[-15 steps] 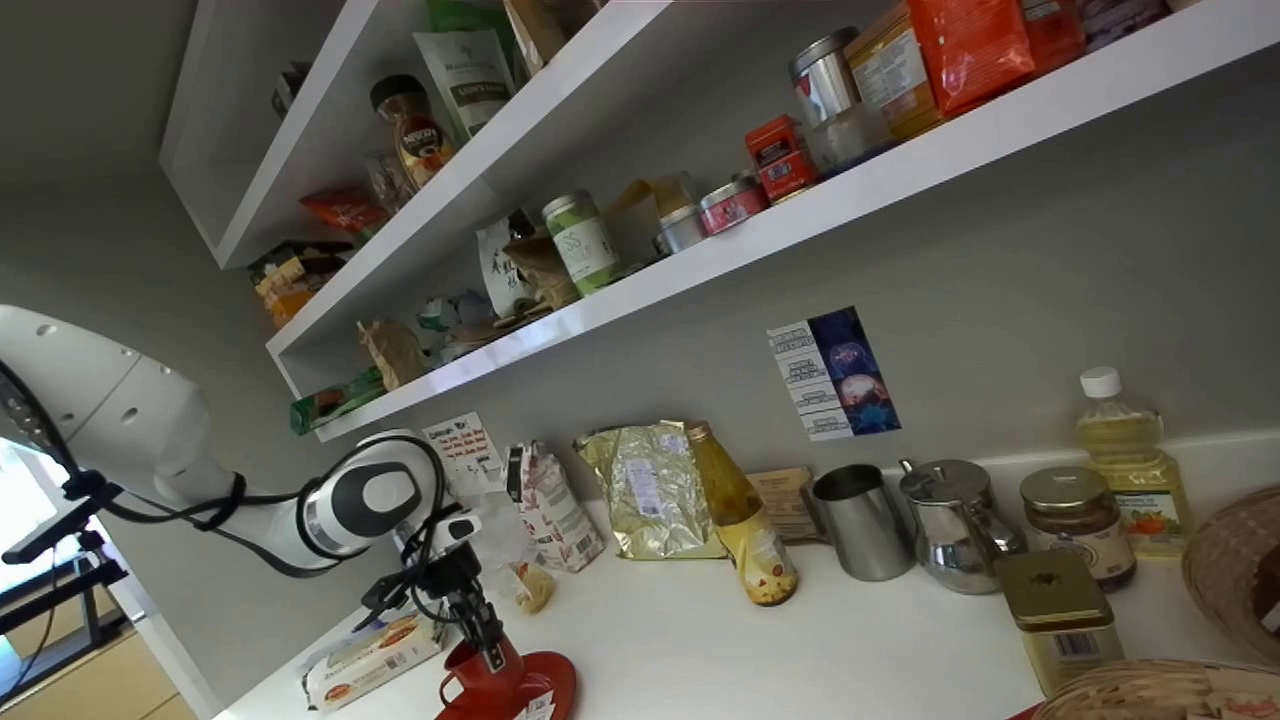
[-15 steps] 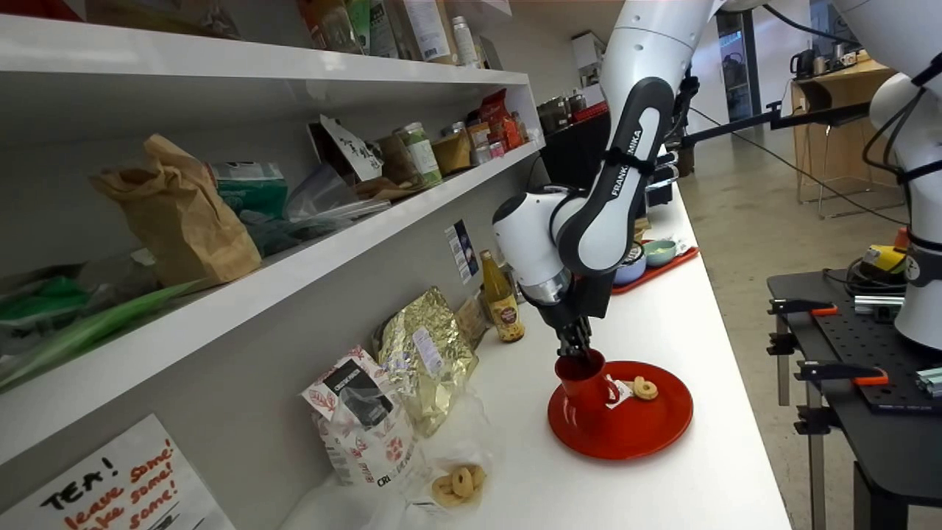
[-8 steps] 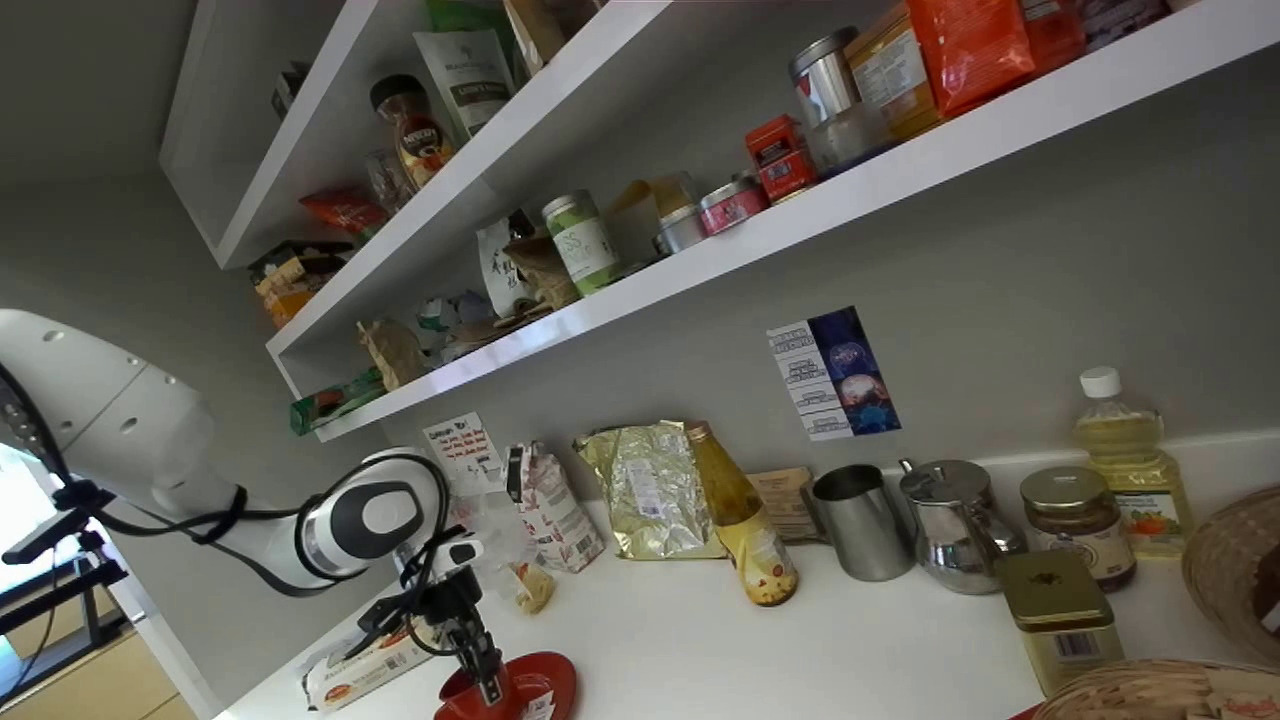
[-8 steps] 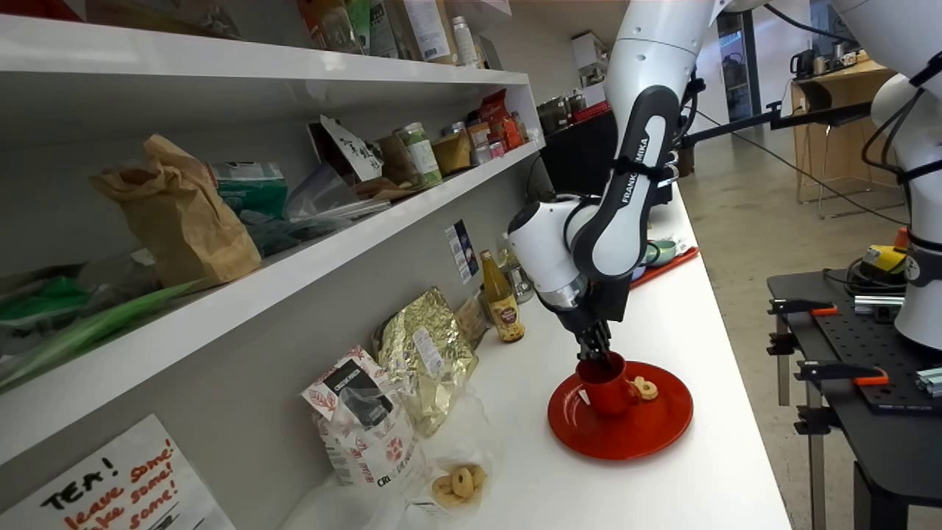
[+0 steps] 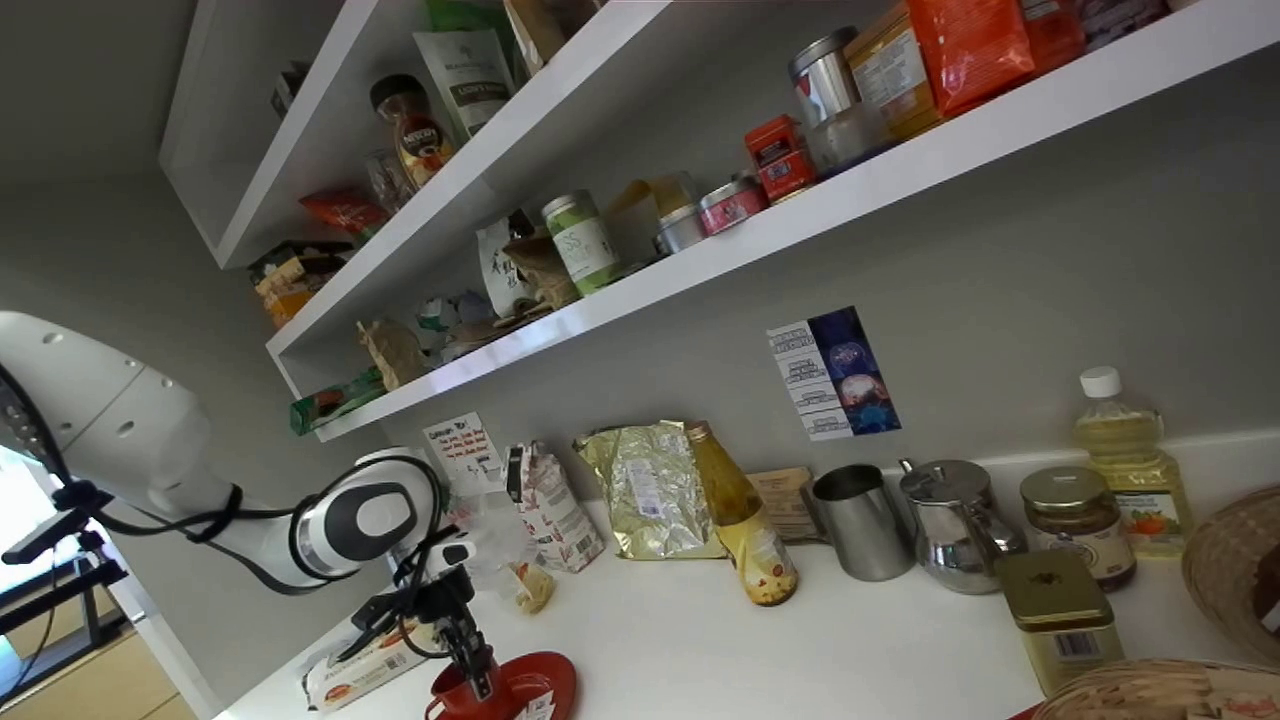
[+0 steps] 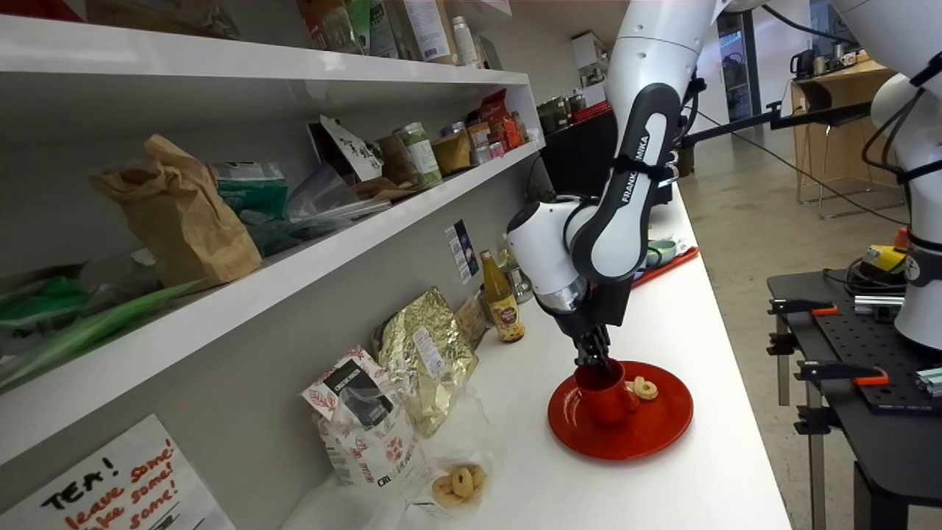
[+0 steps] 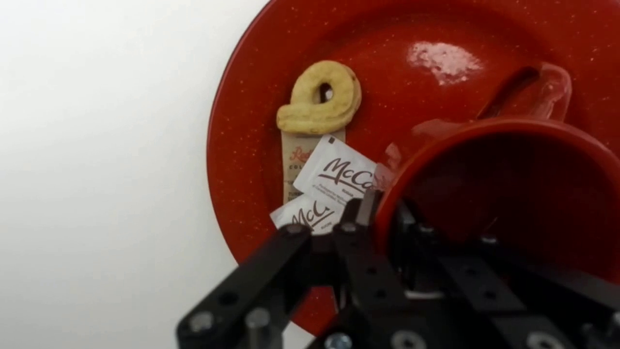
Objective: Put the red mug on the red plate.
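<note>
The glossy red mug [image 6: 606,403] stands nearly upright over the red plate [image 6: 655,434], and both also show in an exterior view, mug [image 5: 455,697] and plate [image 5: 556,672]. My gripper [image 6: 595,361] points down into the mug's mouth. In the wrist view my gripper [image 7: 386,213] has one finger outside and one inside the rim of the mug [image 7: 523,184], shut on its wall. The handle points away from the fingers. The plate [image 7: 242,145] carries a ring cookie [image 7: 319,97] and white sugar packets [image 7: 339,169]. The mug's base is hidden, so contact with the plate cannot be told.
A gold bag [image 6: 423,353], a yellow bottle [image 6: 503,302] and a flour bag [image 6: 360,412] stand along the wall. A clear bag of ring cookies [image 6: 460,486] lies before the plate. A shelf [image 6: 294,291] runs above. Grey metal cups [image 5: 865,525] stand farther along.
Over the last second the gripper and mug have moved together across the plate, towards the cookie in an exterior view. In the last half second they have moved slightly and sunk a little.
</note>
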